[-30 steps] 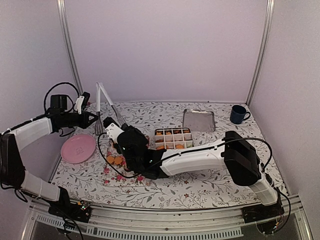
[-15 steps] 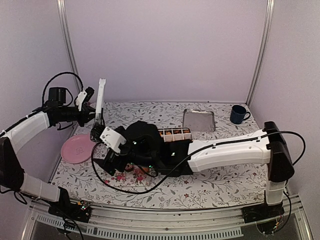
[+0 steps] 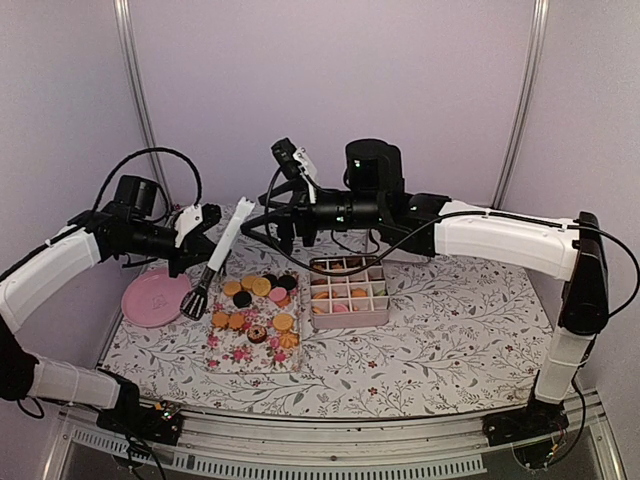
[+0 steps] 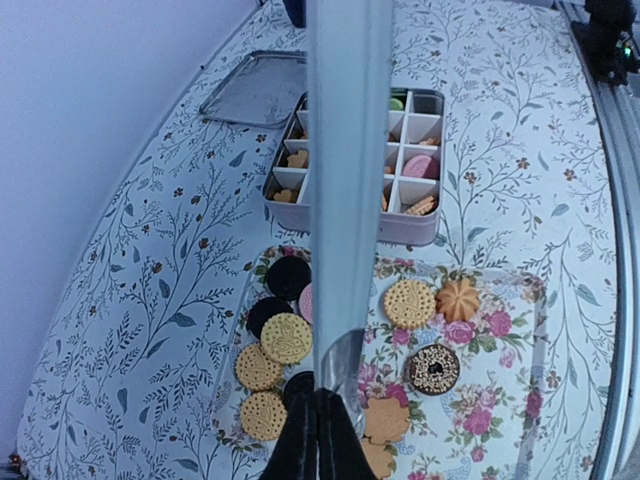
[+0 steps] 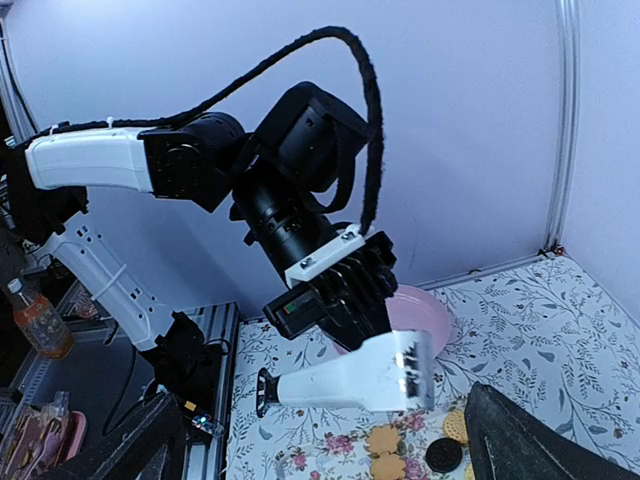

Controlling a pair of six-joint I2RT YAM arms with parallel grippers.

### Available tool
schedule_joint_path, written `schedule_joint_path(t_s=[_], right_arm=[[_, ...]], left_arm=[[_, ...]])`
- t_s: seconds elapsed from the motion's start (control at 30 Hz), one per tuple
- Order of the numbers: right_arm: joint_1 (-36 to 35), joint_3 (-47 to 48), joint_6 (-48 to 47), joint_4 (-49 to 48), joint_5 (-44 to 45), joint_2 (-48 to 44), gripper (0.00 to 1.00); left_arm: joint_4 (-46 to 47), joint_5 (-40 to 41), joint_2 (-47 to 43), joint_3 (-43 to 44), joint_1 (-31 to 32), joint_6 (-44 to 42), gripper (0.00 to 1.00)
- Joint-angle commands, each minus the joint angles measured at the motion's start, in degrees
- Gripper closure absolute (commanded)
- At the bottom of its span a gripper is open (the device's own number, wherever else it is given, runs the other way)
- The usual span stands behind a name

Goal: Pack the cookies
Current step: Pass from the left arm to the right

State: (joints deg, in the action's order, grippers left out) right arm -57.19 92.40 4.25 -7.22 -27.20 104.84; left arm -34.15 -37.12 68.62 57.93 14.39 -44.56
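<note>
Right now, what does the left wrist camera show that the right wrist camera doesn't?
Only the left wrist view shows the divided box, partly filled, and the metal tray beyond it. Only the right wrist view shows the left arm and the pink plate. Both show the white-handled utensil in the left gripper and cookies on the floral tray.

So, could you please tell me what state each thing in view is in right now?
left gripper: shut on the white-handled utensil.
white-handled utensil: held tilted, head down.
right gripper: open, empty, raised.
cookies: most loose on the floral tray, some already boxed.
divided box: uncovered, partly filled.
pink plate: flat, empty.
</note>
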Motion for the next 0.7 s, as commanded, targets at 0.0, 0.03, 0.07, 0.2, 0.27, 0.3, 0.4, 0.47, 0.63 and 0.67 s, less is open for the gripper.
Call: schedule_joint_path(t_s=[0.0, 0.03, 0.07, 0.2, 0.27, 0.3, 0.4, 0.47, 0.63, 0.67], right_arm=[[-0.6, 3.37, 1.44, 2.11, -6.79, 2.97, 0.01], [-0.59, 3.52, 1.72, 1.93, -6.69, 3.45, 0.01], [-0.59, 3.68, 1.94, 1.8, -6.59, 4.06, 0.01], [-0.62, 4.46, 3.39, 1.04, -4.87, 6.15, 0.01], [-0.59, 5.03, 4.23, 0.78, -3.82, 7.38, 0.01], [-0.6, 5.49, 4.62, 0.72, -3.68, 8.06, 0.01], [-0.64, 7.15, 5.51, 0.65, -3.62, 9.9, 0.01], [-0.62, 7.48, 5.77, 0.08, -3.87, 10.86, 0.01], [-0.6, 7.8, 7.11, -2.69, -5.71, 12.61, 0.06], [-0.57, 7.98, 7.23, -3.09, -6.13, 13.01, 0.09]], left_arm=[[0.09, 4.92, -0.27, 0.78, 2.07, -0.45, 1.0], [0.47, 5.47, -0.3, 0.78, 2.33, -0.3, 1.0], [0.83, 5.94, -0.39, 0.78, 2.57, -0.2, 1.0], [2.11, 9.14, -0.58, 0.95, 4.03, 0.12, 1.0], [2.69, 10.54, -0.8, 1.04, 4.68, 0.17, 1.0], [2.98, 11.22, -0.85, 1.04, 4.99, 0.1, 1.0], [3.3, 12.9, -0.86, 1.26, 5.76, 0.17, 1.0], [3.59, 13.7, -0.86, 1.45, 6.28, 0.5, 1.0], [3.72, 14.51, -0.39, 2.17, 7.09, 1.09, 1.0], [3.74, 14.57, -0.27, 2.37, 7.26, 1.32, 1.0]])
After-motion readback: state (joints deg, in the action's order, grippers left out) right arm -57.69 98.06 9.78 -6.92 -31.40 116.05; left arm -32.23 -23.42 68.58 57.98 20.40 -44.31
